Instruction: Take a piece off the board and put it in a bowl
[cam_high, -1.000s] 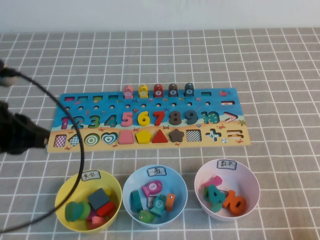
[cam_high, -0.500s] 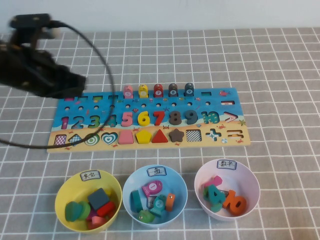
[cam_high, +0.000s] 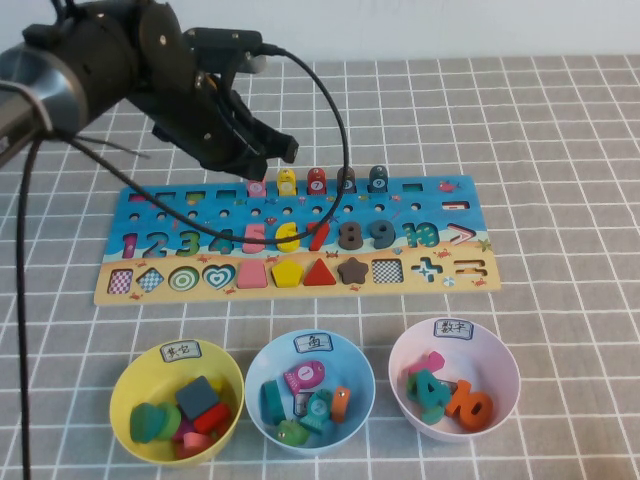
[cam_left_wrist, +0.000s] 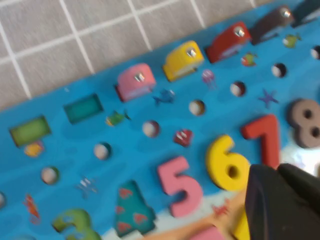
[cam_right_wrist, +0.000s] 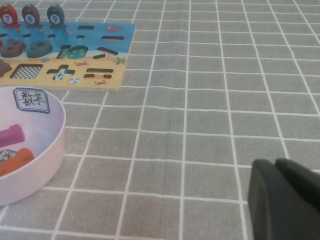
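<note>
Left wrist view: piece (cam_left_wrist: 135, 82) unobscured

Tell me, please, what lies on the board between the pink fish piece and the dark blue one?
In the high view, three fish: yellow, red, brown, between pink fish piece and blue.

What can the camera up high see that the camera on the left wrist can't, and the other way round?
Only the high view shows the whole board, the light blue bowl between a yellow bowl and a pale pink bowl, and the left arm with its hand above the board's far edge. Only the left wrist view shows, close up, the empty slots beside the pink fish piece. Both show that piece, the yellow fish piece and the numbers. The right hand appears in neither, only in its own wrist view, over bare cloth.
</note>
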